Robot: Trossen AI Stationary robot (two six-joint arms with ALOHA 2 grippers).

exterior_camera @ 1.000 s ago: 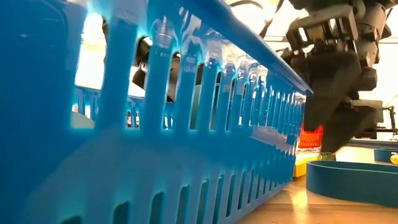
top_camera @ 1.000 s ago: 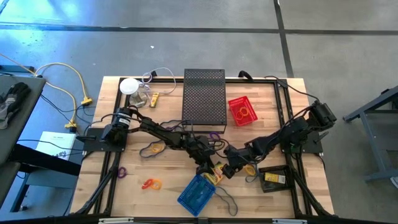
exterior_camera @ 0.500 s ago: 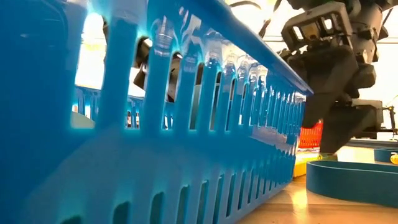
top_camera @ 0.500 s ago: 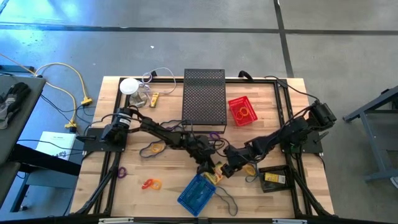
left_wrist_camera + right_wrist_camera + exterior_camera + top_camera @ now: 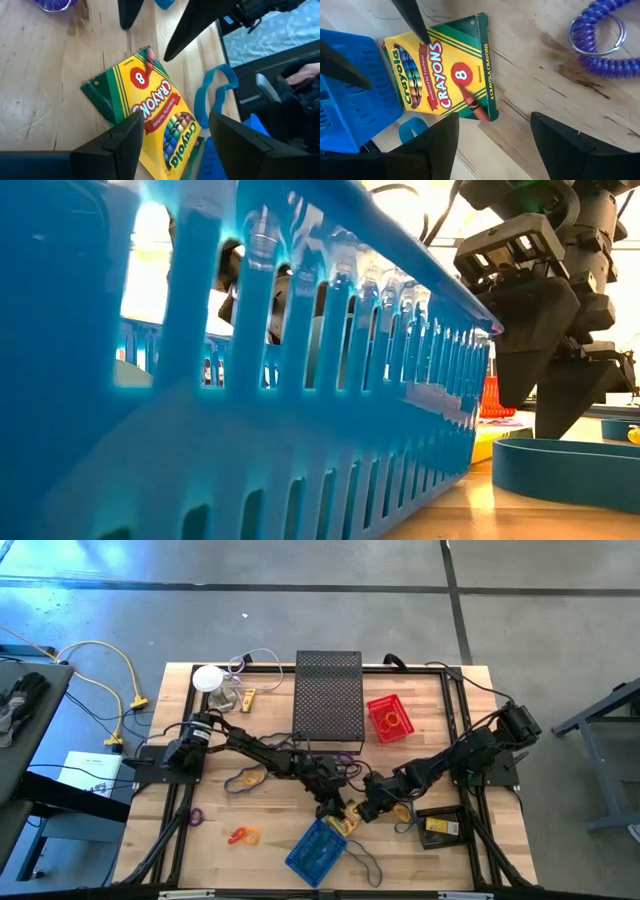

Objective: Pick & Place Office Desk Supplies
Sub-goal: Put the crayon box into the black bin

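Near the middle of the front half of the wooden surface [image 5: 200,840], a yellow-and-green crayon box [image 5: 442,67] lies flat just beside the blue basket [image 5: 317,851], which stands near the front edge. Both pincers hover over the box: the left pincer [image 5: 172,132] and the right pincer [image 5: 492,132] each have fingers spread wide, holding nothing. A purple coiled band [image 5: 600,42] lies near the box, apart from it.

high view: straight down, far, whole wooden table [image 5: 200,840]. low view: table height, pressed against blue slotted plastic basket [image 5: 250,410]. both wrist views: close, looking down past own fingers, sharing flat yellow-green crayon box [image 5: 150,117] between claws.
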